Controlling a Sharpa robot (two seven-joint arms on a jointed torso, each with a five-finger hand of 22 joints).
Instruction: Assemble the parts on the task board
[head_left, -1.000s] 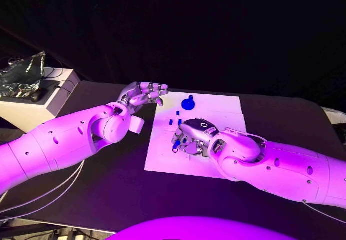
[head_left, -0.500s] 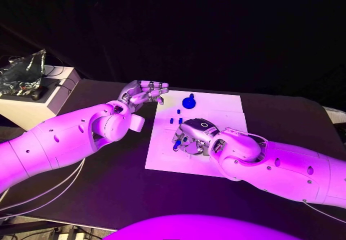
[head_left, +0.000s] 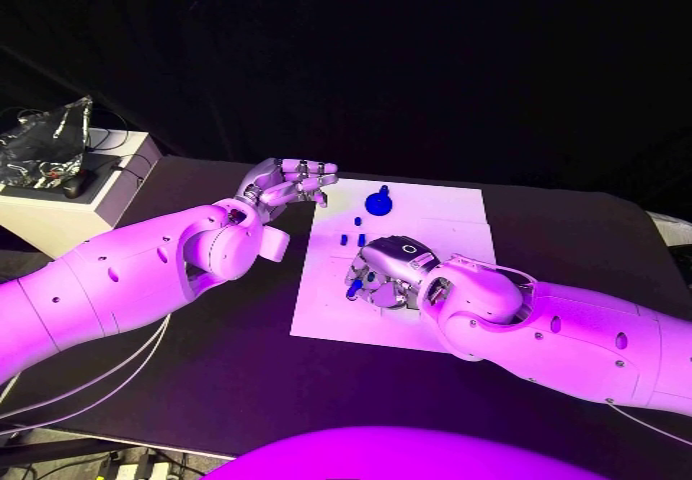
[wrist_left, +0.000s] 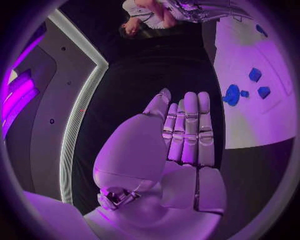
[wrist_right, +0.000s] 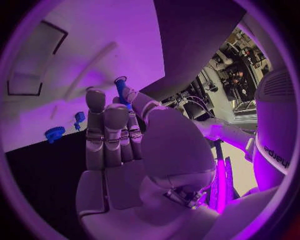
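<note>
The white task board lies mid-table. On its far part sit a blue gear and small blue parts. My right hand hovers low over the board's middle and pinches a small blue peg between thumb and finger. The right wrist view shows this peg at the fingertips, with the gear beyond. My left hand hangs off the board's far left corner, fingers curled together and holding nothing. In the left wrist view that hand faces the gear and the board.
A white box with a crinkled silver bag on top stands at the table's left. Bare black table runs along the board's near and left sides. Cables hang under the left arm.
My left hand has not moved. My right hand stays over the board with the peg in its pinch.
</note>
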